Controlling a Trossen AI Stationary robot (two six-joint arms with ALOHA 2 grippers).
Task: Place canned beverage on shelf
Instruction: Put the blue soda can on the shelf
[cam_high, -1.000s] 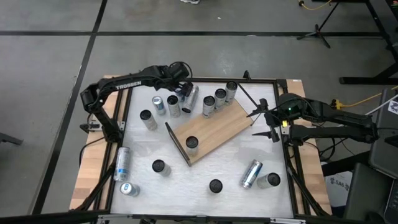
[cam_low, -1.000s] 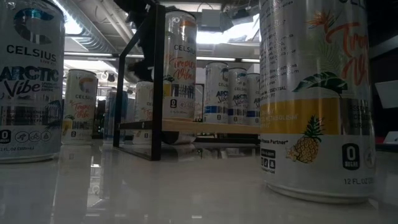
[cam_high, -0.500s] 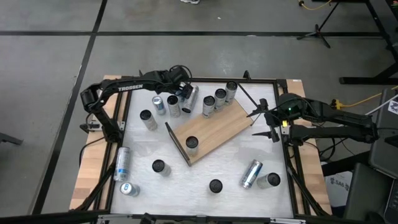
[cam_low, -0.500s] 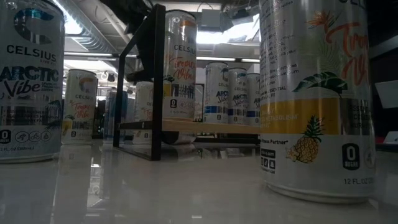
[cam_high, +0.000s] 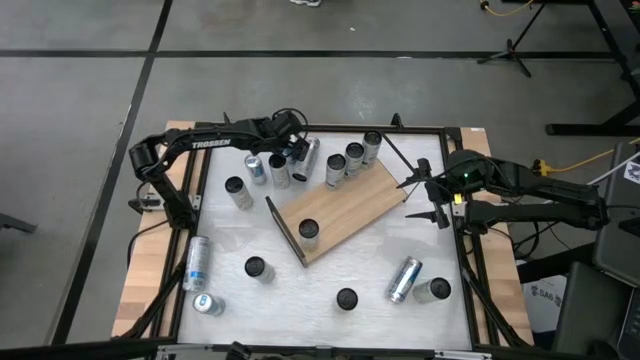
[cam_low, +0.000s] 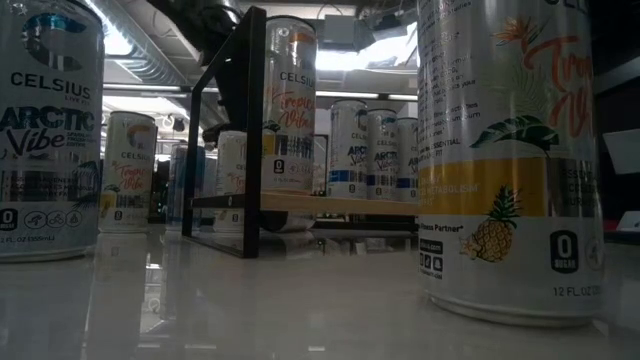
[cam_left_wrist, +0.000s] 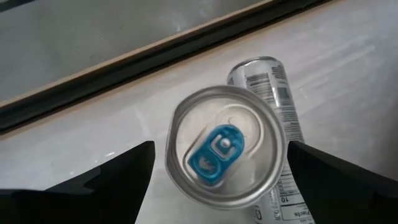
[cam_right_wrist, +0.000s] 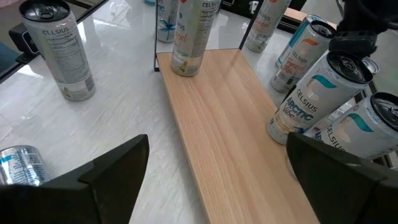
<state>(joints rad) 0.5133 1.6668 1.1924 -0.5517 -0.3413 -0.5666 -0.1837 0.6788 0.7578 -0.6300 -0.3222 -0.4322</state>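
The open left claw (cam_high: 291, 150) hovers over an upright blue-tabbed can (cam_left_wrist: 224, 146) at the worktop's far edge, left of the shelf (cam_high: 345, 205); next, descend and close, while the open right claw (cam_high: 428, 195) waits beside the shelf.

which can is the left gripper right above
The upright blue-tab can at the table's far edge: it sits between the open left gripper's fingers in the left wrist view. Another can lies behind it.

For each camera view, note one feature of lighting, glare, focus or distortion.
High view: even light, little shadow. Low view: bright ceiling lights behind, glossy table mirrors the cans. Left wrist view: blue-tabbed can sharp, dark fingers soft. Right wrist view: cans lean outward over the shelf.
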